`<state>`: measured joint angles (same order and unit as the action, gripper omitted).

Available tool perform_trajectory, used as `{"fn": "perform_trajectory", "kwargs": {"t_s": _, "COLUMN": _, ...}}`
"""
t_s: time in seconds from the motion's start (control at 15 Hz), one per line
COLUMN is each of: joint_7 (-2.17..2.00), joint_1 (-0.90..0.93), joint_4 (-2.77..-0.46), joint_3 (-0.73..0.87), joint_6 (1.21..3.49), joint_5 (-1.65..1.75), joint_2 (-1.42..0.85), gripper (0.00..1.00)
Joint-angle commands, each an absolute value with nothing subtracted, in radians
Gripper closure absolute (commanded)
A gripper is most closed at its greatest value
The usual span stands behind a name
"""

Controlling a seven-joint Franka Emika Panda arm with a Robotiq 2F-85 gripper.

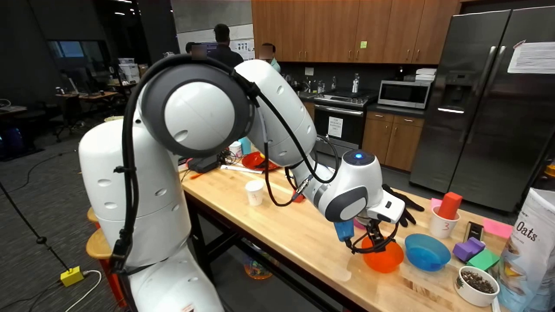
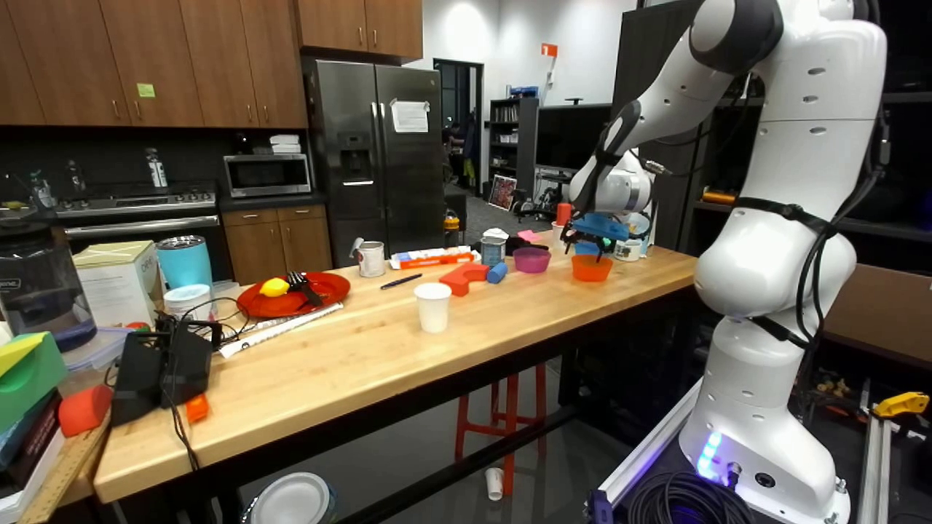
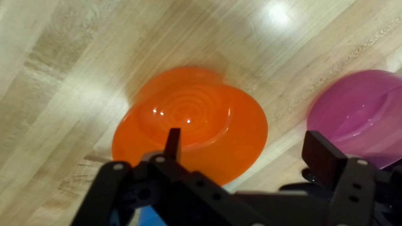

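Blue bowl (image 1: 428, 251) beside orange bowl (image 3: 194, 125)

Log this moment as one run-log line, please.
Gripper: open, empty, low over orange bowl | contact: cannot tell | nearby: purple bowl, blue bowl

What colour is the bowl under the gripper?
Plain orange. The bowl shows best in the wrist view.

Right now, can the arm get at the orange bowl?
Probably yes: the gripper stands open over the orange bowl, and nothing else seems to cover it; the purple bowl nearby could crowd one side.
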<state>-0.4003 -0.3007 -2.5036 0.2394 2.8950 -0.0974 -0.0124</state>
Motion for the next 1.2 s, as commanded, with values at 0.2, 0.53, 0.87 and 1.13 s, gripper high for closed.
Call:
{"fn": "perform_trajectory", "kwargs": {"t_s": 0.2, "joint_7": -0.288, "joint_1": -0.282, "joint_4": -2.483, "joint_3": 0.247, "joint_6": 2.880, "joint_5": -0.225, "joint_2": -0.060, "gripper": 0.51}}
{"fn": "perform_trajectory", "kwargs": {"t_s": 0.53, "joint_7": -0.252, "joint_1": -0.297, "joint_4": -2.481, "joint_3": 0.226, "joint_6": 2.877, "joint_5": -0.282, "joint_2": -0.085, "gripper": 0.90}}
{"fn": "perform_trajectory", "kwargs": {"t_s": 0.87, "joint_7": -0.166, "joint_1": -0.297, "joint_4": -2.475, "joint_3": 0.209, "joint_6": 2.879, "joint_5": -0.363, "joint_2": -0.062, "gripper": 0.98}}
{"fn": "perform_trajectory", "kwargs": {"t_s": 1.13, "joint_7": -0.125, "joint_1": -0.299, "joint_4": -2.470, "joint_3": 0.215, "joint_6": 2.899, "joint_5": -0.352, "joint_2": -0.015, "gripper": 0.99}}
